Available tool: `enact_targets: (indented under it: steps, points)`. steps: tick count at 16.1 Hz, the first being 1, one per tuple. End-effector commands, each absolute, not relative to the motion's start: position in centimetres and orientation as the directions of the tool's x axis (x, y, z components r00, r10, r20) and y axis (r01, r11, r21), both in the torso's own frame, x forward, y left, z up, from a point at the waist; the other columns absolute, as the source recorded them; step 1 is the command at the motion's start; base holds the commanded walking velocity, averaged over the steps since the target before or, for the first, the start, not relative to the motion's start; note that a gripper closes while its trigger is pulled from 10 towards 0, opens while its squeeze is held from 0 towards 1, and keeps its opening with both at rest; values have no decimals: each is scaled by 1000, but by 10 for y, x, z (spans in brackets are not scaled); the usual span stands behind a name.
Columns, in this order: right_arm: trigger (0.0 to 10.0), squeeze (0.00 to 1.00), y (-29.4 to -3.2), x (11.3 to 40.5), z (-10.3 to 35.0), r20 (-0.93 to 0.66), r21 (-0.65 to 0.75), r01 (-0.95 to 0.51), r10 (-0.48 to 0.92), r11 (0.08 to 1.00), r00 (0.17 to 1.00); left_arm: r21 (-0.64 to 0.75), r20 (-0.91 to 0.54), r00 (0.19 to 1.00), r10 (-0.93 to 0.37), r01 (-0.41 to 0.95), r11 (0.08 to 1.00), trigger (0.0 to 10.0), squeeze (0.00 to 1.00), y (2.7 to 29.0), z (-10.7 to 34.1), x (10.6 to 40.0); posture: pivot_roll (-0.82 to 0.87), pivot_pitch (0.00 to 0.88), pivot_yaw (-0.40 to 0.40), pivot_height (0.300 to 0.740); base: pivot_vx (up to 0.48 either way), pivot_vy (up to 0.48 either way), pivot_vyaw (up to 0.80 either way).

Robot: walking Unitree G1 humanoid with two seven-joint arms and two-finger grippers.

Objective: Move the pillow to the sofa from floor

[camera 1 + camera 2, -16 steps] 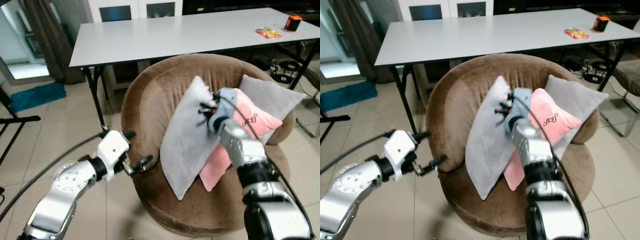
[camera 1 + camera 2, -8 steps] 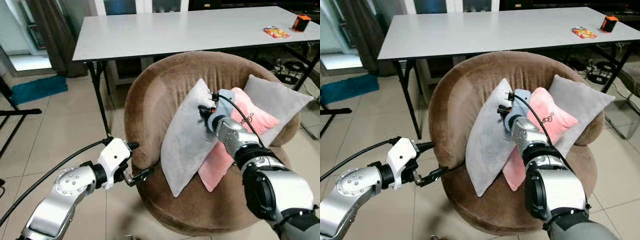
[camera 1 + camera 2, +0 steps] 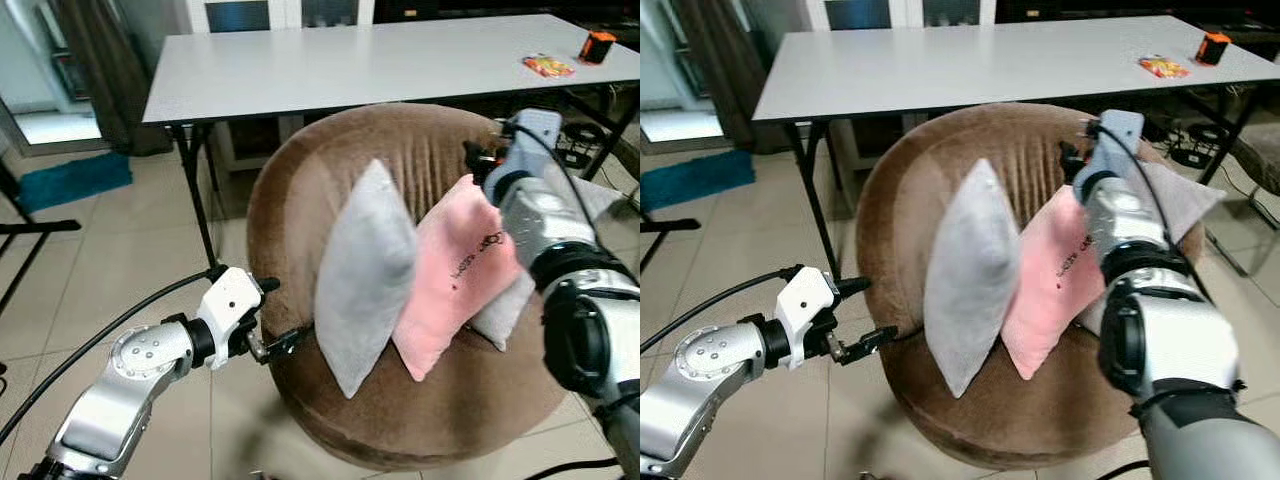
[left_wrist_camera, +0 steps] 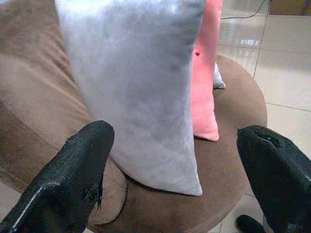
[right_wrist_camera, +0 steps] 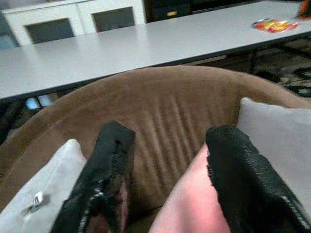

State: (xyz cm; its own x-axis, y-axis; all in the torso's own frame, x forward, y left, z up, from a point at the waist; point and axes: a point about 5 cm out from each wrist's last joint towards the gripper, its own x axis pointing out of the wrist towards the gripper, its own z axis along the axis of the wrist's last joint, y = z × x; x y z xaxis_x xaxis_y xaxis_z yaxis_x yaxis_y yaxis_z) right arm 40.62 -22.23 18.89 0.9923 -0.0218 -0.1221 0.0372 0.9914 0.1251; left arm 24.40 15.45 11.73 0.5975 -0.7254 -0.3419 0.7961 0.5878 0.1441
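Nearest, the left gripper (image 3: 271, 318) hangs low beside the brown round sofa (image 3: 300, 200), its fingers (image 4: 73, 170) spread wide with nothing between them. Straight ahead of those fingers stands the grey pillow (image 3: 365, 275), on edge on the seat and leaning against the pink pillow (image 3: 455, 270) just past it. Both look plush and light, a short velvety nap over soft filling, likely to sag and fold if pinched in the middle; a corner or a seamed edge would probably give the firmest hold. The sofa is ribbed brown velour, curved like a tub.

Farther in, the right gripper (image 3: 1087, 152) sits above the pink pillow's top corner, its fingers (image 5: 114, 160) parted and holding nothing, the sofa back just beyond them. A second grey pillow (image 5: 277, 131) rests beside them, behind the pink one. Past the sofa runs a smooth white surface (image 3: 350, 60) bearing a small orange object (image 3: 597, 45) and a bright packet (image 3: 545, 66).
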Motion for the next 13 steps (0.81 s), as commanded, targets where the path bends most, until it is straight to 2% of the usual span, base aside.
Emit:
enact_targets:
  steps: [1,4,5,6,7,9,10,11,12,13]
  points:
    - [10000,1000,-226,404,188,-114,165,-12,31,986,993,163,-337,626,-703,775,611,10000,0,158,119,248,-52,0,37,740,0,0,0]
    - [10000,1000,-239,399,192,-25,172,-48,53,984,998,210,-338,729,-595,675,708,10000,0,167,116,259,-82,0,58,740,0,0,0]
    - [10000,0,-244,389,189,44,199,-56,48,978,998,246,-300,810,-503,575,780,10000,0,173,117,267,-109,0,76,740,0,0,0]
    - [10000,0,-244,383,187,63,193,-58,47,979,997,253,-278,833,-478,544,800,10000,0,174,119,269,-116,0,81,740,0,0,-738]
    - [10000,0,-241,358,181,88,188,-55,39,981,995,272,-201,881,-427,469,840,10000,0,176,127,272,-136,0,93,740,0,0,-781]
    - [10000,0,-235,321,168,74,152,2,-13,988,997,264,-104,916,-387,401,877,10000,0,174,139,268,-145,0,94,740,0,0,-781]
    - [10000,0,-234,314,166,72,147,11,-22,989,997,259,-91,923,-374,385,886,10000,0,174,140,267,-147,0,91,740,0,0,-781]
    - [10000,0,-226,291,158,58,133,48,-56,990,997,260,-65,940,-335,340,904,10000,0,175,143,265,-151,0,89,740,0,0,-781]
    - [10000,0,-216,268,150,20,179,87,-92,980,996,274,-54,948,-313,315,908,10000,0,175,146,262,-156,0,87,740,0,0,-781]
    - [10000,0,-210,261,143,-9,191,107,-107,976,994,288,-51,948,-314,315,904,10000,0,174,146,261,-156,0,87,740,0,0,-781]
